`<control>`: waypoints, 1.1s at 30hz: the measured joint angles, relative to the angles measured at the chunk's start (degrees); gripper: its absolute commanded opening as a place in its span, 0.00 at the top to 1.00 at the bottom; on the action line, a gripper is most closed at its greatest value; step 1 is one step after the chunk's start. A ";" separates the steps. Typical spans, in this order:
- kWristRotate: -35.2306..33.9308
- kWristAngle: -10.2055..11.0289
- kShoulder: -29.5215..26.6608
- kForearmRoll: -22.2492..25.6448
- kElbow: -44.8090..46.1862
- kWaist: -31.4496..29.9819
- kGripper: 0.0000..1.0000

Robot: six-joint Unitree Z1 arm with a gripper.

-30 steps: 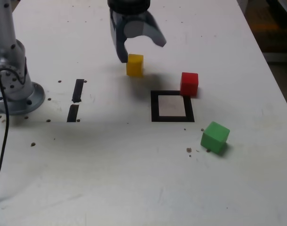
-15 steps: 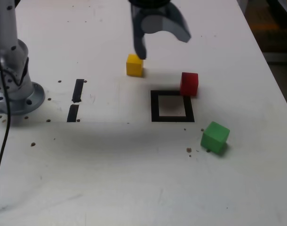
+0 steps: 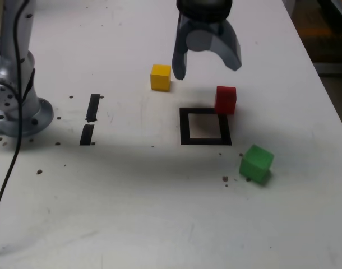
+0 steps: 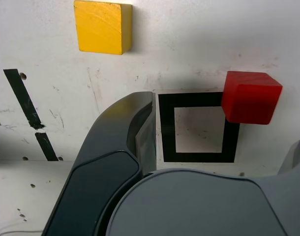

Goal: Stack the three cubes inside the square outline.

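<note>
Going from the exterior view's left: the arm's grey base (image 3: pixel 14 106) stands at the table's edge, with two short black strips (image 3: pixel 89 119) just beside it. Next comes the yellow cube (image 3: pixel 160 77), resting on the table (image 3: pixel 132 213) apart from everything else. The gripper (image 3: pixel 207 64) hangs above the surface between the yellow cube and the red cube (image 3: pixel 225 100), its jaws spread wide and holding nothing. Below it lies the square outline (image 3: pixel 204 125), white centre bare; the red cube sits at its far corner on the exterior view's right, appearing to overlap the tape in the wrist view. The green cube (image 3: pixel 256 163) sits turned at an angle, near the outline's near corner on that same side and outside it. No cube is stacked yet. The step in hand looks like an approach to the red cube, the closest to the claw. To do it well, centre the open jaws over the cube, line them up with two flat faces, descend straight, and close only when both fingers bracket it, so it is not nudged. The table is white, scuffed and dotted with small dark specks and holes. Dark floor shows past its edge on the exterior view's right.
</note>
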 measured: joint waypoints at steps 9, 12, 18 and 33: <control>0.43 -0.91 4.35 -1.34 -2.74 -0.64 0.02; 0.63 -1.08 5.93 -1.72 -3.77 -0.70 0.02; 0.85 -1.43 7.80 -2.70 -4.19 -0.75 0.02; 2.54 -3.55 12.10 -5.16 -5.55 0.31 0.06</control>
